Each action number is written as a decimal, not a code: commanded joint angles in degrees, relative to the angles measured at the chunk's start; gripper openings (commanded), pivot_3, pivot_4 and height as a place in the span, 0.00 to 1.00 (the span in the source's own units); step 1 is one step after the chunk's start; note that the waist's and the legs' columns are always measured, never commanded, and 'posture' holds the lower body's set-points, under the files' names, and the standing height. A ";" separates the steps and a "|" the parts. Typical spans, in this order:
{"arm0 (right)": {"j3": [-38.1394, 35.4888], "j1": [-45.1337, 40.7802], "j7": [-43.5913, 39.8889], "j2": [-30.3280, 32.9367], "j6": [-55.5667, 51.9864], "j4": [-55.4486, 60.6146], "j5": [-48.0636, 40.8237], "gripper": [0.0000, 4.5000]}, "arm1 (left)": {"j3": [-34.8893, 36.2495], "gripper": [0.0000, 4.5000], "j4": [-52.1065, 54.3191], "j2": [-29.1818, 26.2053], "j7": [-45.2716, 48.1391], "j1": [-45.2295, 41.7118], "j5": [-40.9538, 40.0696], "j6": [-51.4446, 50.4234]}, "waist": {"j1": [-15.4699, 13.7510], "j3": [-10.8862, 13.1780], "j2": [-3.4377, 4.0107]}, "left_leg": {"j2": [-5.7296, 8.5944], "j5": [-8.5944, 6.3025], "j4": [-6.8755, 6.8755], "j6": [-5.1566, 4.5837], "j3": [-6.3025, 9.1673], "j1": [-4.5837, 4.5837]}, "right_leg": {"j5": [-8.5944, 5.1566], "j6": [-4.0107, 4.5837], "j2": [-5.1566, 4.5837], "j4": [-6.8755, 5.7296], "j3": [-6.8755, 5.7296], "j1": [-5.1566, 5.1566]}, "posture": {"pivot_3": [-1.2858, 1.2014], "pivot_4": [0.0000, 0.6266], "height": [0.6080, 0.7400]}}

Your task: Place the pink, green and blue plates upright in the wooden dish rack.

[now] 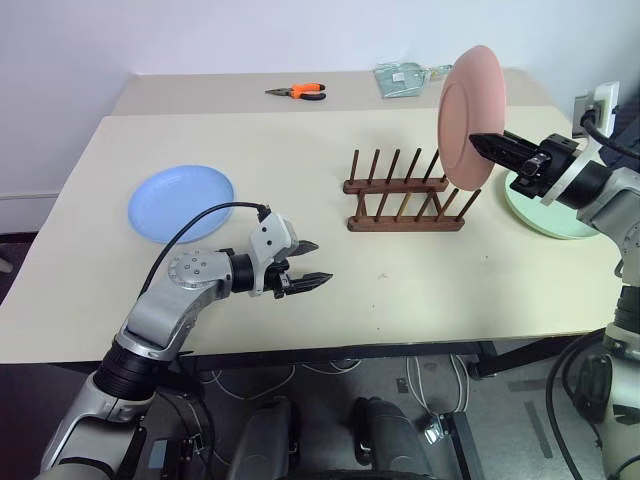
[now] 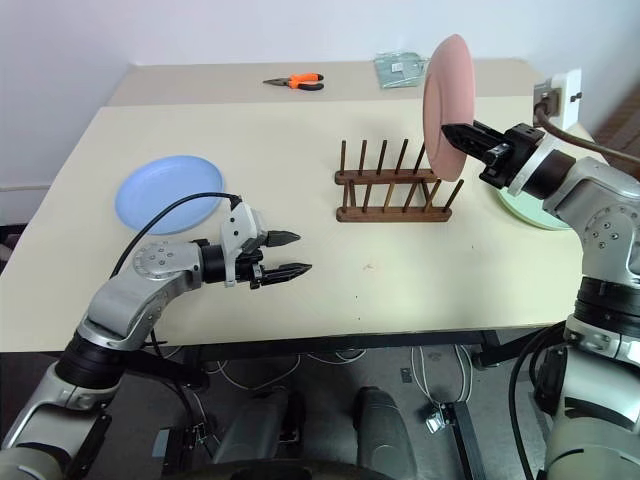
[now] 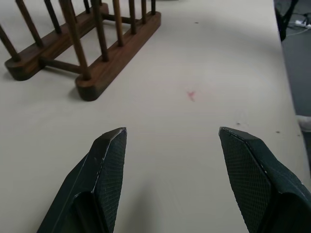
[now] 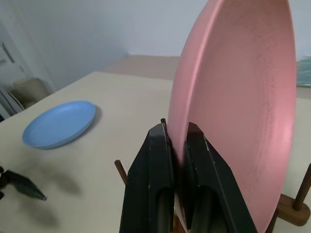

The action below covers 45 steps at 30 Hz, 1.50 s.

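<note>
While the plate hangs on edge: the pink plate (image 1: 470, 115) is clamped at its rim in the right gripper (image 1: 487, 143), up in the air at the right end of the wooden dish rack (image 1: 405, 192).
Key relation: the rack lies below and just left of the gripped rim, its long axis running left to right across the bench (image 1: 330, 300); the plate's face is turned along that axis, so it already looks lined up to go down between the pegs at the right end, I'd say.
Right arm: reaching in from the right, roughly level, pointing left; jaws pinched shut on the plate's edge.
Left arm: low over the near bench, left gripper (image 1: 308, 267) pointing right, jaws spread apart and holding nothing.
Blue plate: the blue plate (image 1: 181, 203) lies flat on the left, just beyond the left arm, clearly that arm's pick.
Green plate: the green plate (image 1: 555, 222) lies flat at the far right, behind the right arm.
Rack: no plates in it yet.
Far bench: orange-handled pliers (image 1: 298, 92) and a packet (image 1: 405, 78), well apart from the action.
</note>
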<state>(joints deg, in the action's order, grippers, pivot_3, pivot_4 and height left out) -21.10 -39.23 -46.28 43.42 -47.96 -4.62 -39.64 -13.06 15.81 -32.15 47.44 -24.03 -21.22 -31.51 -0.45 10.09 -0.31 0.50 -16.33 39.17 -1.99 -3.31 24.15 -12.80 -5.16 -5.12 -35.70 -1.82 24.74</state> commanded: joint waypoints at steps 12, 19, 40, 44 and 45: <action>-3.25 -5.95 0.25 1.41 -3.01 -9.35 -3.82 0.00 | -0.01 0.69 3.17 0.54 0.78 0.48 0.14 -1.48 | -0.03 0.00 0.01 | 0.00 0.01 0.01 -0.02 -0.01 0.01 | 0.04 -0.07 0.06 0.01 -0.01 0.00 | 0.52 0.24 1.00; -1.55 -6.19 -1.05 2.17 0.24 -12.18 -0.78 0.34 | 0.34 0.70 2.70 1.11 0.40 -0.14 0.72 -1.62 | -0.17 0.00 0.02 | 0.00 0.00 0.01 -0.04 -0.02 0.03 | 0.06 -0.11 0.09 0.04 -0.02 -0.01 | 0.52 0.24 1.00; 10.61 7.16 4.28 10.80 37.86 -27.49 30.60 0.98 | -0.70 0.70 0.46 3.71 0.21 -2.32 1.64 -0.61 | 0.77 0.03 0.23 | -0.03 -0.05 0.06 -0.16 -0.23 -0.20 | 0.10 -0.21 0.43 0.20 0.05 -0.29 | 0.52 0.24 1.00; 17.49 0.24 5.10 9.68 43.98 -42.15 37.97 0.98 | -0.76 0.70 -0.26 4.01 0.77 -2.92 1.97 -0.29 | 1.36 0.04 0.27 | -0.05 -0.03 0.05 -0.13 -0.28 -0.24 | 0.09 -0.24 0.50 0.17 0.09 -0.27 | 0.52 0.24 1.00; 18.74 -1.79 5.36 9.20 45.31 -45.88 39.42 0.98 | -0.72 0.70 -0.30 4.00 0.87 -2.86 2.05 -0.23 | 1.35 0.04 0.28 | -0.06 -0.01 0.04 -0.09 -0.30 -0.26 | 0.09 -0.24 0.51 0.18 0.10 -0.27 | 0.52 0.24 1.00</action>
<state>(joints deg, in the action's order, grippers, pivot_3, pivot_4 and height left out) -3.04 -38.44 -41.64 52.72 -5.47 -47.31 -2.41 -14.17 14.64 -28.12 47.95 -26.32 -19.23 -32.88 0.90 10.13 -0.04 0.41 -16.31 39.20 -2.05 -3.63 23.89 -12.71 -5.41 -4.59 -35.51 -1.72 24.47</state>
